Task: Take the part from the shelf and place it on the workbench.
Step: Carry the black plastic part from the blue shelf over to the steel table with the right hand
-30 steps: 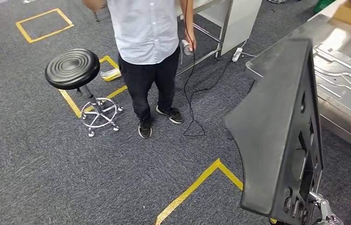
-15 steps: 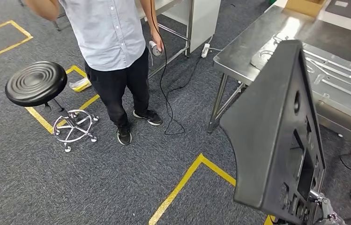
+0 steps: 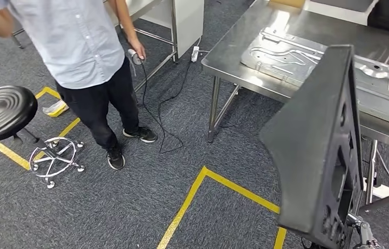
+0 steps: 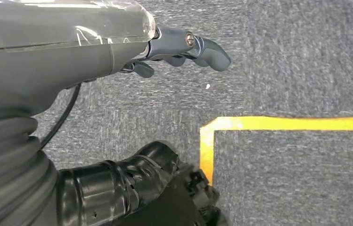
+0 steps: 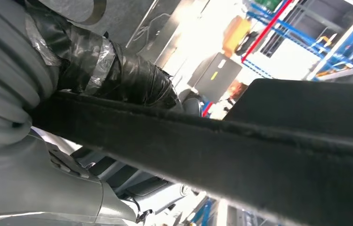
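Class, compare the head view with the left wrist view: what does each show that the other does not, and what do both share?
Head view alone: the black part held upright, the steel workbench, a person and a black stool. Left wrist view alone: the left hand, holding nothing, hanging above the floor. Both: grey carpet crossed by yellow tape lines.

We count one large black moulded plastic panel with cut-outs (image 3: 314, 150), one stainless-steel workbench (image 3: 233, 52) bearing one pressed sheet-metal plate (image 3: 280, 52), and one round black padded stool on a chrome castor base (image 3: 0, 111). We see one person in a pale blue shirt and black trousers (image 3: 83, 57), one thin black cable (image 3: 156, 104) on the carpet, and two robot hands, the left (image 4: 184, 47) and the right (image 5: 94, 66).
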`<state>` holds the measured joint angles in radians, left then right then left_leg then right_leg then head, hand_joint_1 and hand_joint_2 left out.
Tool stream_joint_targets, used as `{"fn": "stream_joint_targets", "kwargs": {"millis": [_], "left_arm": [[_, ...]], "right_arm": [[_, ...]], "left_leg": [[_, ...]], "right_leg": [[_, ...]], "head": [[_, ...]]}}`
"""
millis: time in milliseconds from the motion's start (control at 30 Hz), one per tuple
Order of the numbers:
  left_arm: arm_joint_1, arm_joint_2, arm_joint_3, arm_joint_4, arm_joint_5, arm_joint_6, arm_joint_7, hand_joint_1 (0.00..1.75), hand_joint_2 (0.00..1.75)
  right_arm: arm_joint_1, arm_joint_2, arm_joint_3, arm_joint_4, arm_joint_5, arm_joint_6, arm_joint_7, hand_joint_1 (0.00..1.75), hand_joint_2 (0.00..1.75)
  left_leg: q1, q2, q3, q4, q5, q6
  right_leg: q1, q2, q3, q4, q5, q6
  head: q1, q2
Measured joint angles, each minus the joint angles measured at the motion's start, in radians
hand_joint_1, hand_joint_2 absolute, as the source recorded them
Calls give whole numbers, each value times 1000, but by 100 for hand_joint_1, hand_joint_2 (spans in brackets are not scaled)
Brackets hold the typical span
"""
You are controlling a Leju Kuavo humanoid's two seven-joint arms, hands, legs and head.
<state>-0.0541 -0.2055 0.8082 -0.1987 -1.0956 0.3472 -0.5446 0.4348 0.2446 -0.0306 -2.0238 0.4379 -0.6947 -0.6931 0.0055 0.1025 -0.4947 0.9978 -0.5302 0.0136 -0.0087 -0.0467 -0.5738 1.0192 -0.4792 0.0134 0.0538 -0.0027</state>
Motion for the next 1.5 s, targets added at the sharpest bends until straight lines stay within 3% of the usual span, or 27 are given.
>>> {"fn": "stream_joint_targets", "kwargs": {"millis": [67, 133, 200, 233, 300, 367, 433, 500, 567, 600, 667, 733, 767, 833, 900, 967, 1033, 1100, 1167, 1200, 1233, 1267, 1300, 1333, 1400, 1467, 1500], "left_arm": [[-3, 0, 1, 0, 4, -1, -3, 0, 175], [-1, 0, 3, 0, 5, -3, -3, 0, 175], [3, 1, 6, 0, 7, -7, -4, 0, 175], [4, 1, 7, 0, 8, -9, -6, 0, 175], [6, 2, 9, 0, 10, -13, -10, 0, 175], [6, 4, 13, 0, 11, -15, -14, 0, 175], [5, 5, 16, 0, 11, -15, -17, 0, 175], [3, 5, 17, 0, 11, -15, -19, 0, 175], [2, 5, 17, 0, 11, -15, -19, 0, 175], [2, 5, 17, 0, 11, -15, -19, 0, 175], [4, 5, 17, 0, 11, -15, -20, 0, 175], [6, 6, 18, 0, 11, -15, -20, 0, 175], [6, 6, 18, 0, 11, -15, -20, 0, 175], [5, 6, 18, 0, 13, -16, -23, 0, 175], [5, 6, 18, 0, 14, -18, -26, 0, 175], [5, 6, 18, 0, 15, -18, -29, 0, 175], [2, 6, 18, 0, 15, -18, -32, 0, 175], [1, 6, 18, 0, 15, -18, -35, 0, 175], [2, 6, 19, 0, 15, -18, -36, 0, 175], [3, 6, 19, 0, 16, -18, -36, 0, 175], [5, 6, 20, 0, 16, -18, -36, 0, 175], [7, 6, 21, 0, 17, -19, -36, 0, 175], [9, 6, 21, 0, 19, -19, -36, 0, 175], [10, 7, 22, 0, 20, -20, -37, 0, 175], [11, 7, 23, 0, 22, -23, -38, 0, 175], [9, 8, 24, 0, 23, -26, -39, 0, 175], [8, 8, 24, 0, 23, -27, -39, 0, 175]], "right_arm": [[-3, 0, -1, 0, 3, 0, 0, 175, 175], [-8, 0, -2, 3, 5, 0, 0, 175, 175], [-10, 0, -3, 6, 6, 0, 1, 175, 175], [-11, -1, -4, 8, 7, 0, 1, 175, 175], [-11, -1, -4, 12, 10, 0, 3, 175, 175], [-13, -1, -4, 15, 11, 0, 4, 175, 175], [-16, -1, -4, 17, 13, 0, 6, 175, 175], [-17, -3, -4, 18, 14, 0, 7, 175, 175], [-17, -4, -4, 19, 15, 0, 7, 175, 175], [-18, -4, -4, 19, 15, 0, 8, 175, 175], [-21, -5, -4, 22, 15, 0, 8, 175, 175], [-22, -6, -4, 26, 16, 0, 8, 175, 175], [-22, -6, -4, 29, 16, 0, 9, 175, 175], [-22, -8, -4, 31, 18, 0, 11, 175, 175], [-24, -10, -4, 32, 22, 0, 12, 175, 175], [-26, -12, -2, 32, 25, 0, 13, 175, 175], [-25, -13, -1, 32, 26, 0, 14, 175, 175], [-26, -14, -1, 32, 27, 0, 15, 175, 175], [-27, -14, 3, 33, 27, 0, 16, 175, 175], [-28, -14, 5, 33, 27, 0, 17, 175, 175], [-29, -14, 7, 34, 27, 0, 17, 175, 175], [-29, -14, 8, 36, 28, 0, 18, 175, 175], [-28, -14, 8, 37, 29, 0, 19, 175, 175], [-28, -15, 9, 38, 30, 0, 20, 175, 175], [-29, -17, 12, 40, 33, 0, 22, 175, 175], [-30, -20, 15, 40, 37, 0, 23, 175, 175], [-30, -21, 16, 41, 38, 0, 23, 175, 175]], "left_leg": [[4, -35, -14, 39, -32, -9], [7, -82, -68, 156, -96, -14], [8, -93, -131, 279, -139, -15], [8, -94, -145, 299, -132, -15], [8, -101, -119, 222, -63, -13], [11, -138, -69, 93, 0, -8], [11, -164, -50, 38, 14, -2], [8, -150, -48, 34, 17, 10], [8, -129, -45, 27, 25, 25], [9, -118, -46, 24, 28, 31], [7, -93, -47, 23, 27, 37], [5, -68, -48, 23, 25, 39], [4, -56, -47, 23, 24, 39], [2, -36, -42, 23, 21, 37], [-3, -18, -36, 24, 15, 30], [-7, 0, -32, 24, 11, 20], [-7, 17, -27, 20, 7, 12], [-5, -12, -33, 48, -18, 1], [-1, -70, -79, 154, -77, -7], [1, -86, -112, 221, -106, -9], [2, -92, -139, 274, -120, -11], [3, -94, -153, 294, -113, -13], [4, -96, -149, 275, -87, -13], [5, -103, -128, 221, -46, -12], [9, -151, -79, 94, 14, -8], [9, -184, -60, 41, 26, -2], [7, -179, -59, 39, 27, 2]], "right_leg": [[-6, 20, 1, -7, 5, -12], [-8, 40, 1, -8, 7, -20], [-7, 63, -1, -6, 7, -22], [-7, 76, -1, -4, 7, -22], [-8, 102, -1, 2, 5, -20], [-7, 125, -4, 12, 1, -13], [-6, 144, -11, 17, 1, -1], [-9, 160, -17, 15, 5, 12], [-9, 130, -28, 35, -9, 22], [-8, 105, -42, 66, -29, 26], [-7, 62, -98, 188, -94, 33], [-8, 53, -147, 295, -133, 36], [-8, 52, -147, 297, -123, 35], [-4, 35, -87, 189, -61, 26], [8, -11, -17, 56, -14, 10], [18, -30, 0, 12, -9, -2], [16, -7, -1, 7, -4, -11], [8, 15, 4, -5, 4, -22], [4, 37, 5, -11, 9, -31], [4, 49, 5, -10, 10, -33], [4, 63, 4, -9, 10, -34], [4, 77, 4, -7, 9, -34], [4, 91, 4, -3, 8, -33], [3, 106, 4, 1, 6, -31], [3, 129, -1, 12, 2, -24], [1, 148, -10, 19, 1, -13], [0, 158, -14, 19, 2, -5]], "head": [[0, 0], [-1, 0], [-1, 0], [-1, 0], [-1, 0], [-1, 0], [0, 0], [0, 0], [1, 0], [1, 0], [1, 0], [1, 0], [1, 0], [1, 0], [1, 0], [0, 0], [0, 0], [-1, 0], [-2, 0], [-3, 0], [-3, 0], [-3, 0], [-3, 0], [-3, 0], [-3, 0], [-2, 0], [-3, 0]]}}
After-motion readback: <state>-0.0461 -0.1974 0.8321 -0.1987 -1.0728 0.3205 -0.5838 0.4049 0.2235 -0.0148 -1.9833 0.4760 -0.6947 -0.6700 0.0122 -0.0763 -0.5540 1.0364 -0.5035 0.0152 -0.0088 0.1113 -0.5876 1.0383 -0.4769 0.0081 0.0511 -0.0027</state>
